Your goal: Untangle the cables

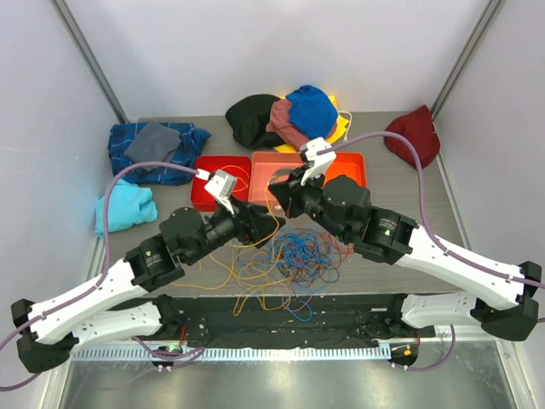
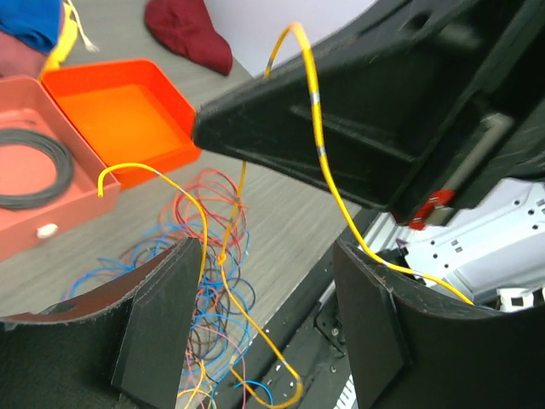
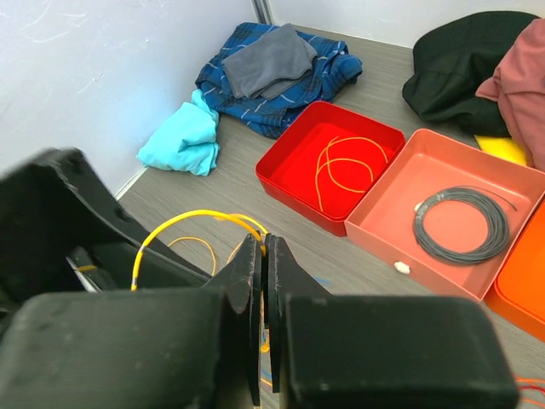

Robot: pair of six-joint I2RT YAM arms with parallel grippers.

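R tool (image 3: 263, 256) pinched tight on yellow cable (image 3: 183, 216); L tool (image 2: 266, 264) fingers apart, same cable running betw them. Other cables (image 1: 298, 256) tangled on tabletop (image 1: 387, 175).

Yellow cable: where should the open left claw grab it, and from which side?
Probably the free stretch of yellow cable sloping down from the shut right gripper. It hangs in the air just ahead of the left gripper's open fingers, above the tangle, so moving straight in and closing there should pinch nothing else.
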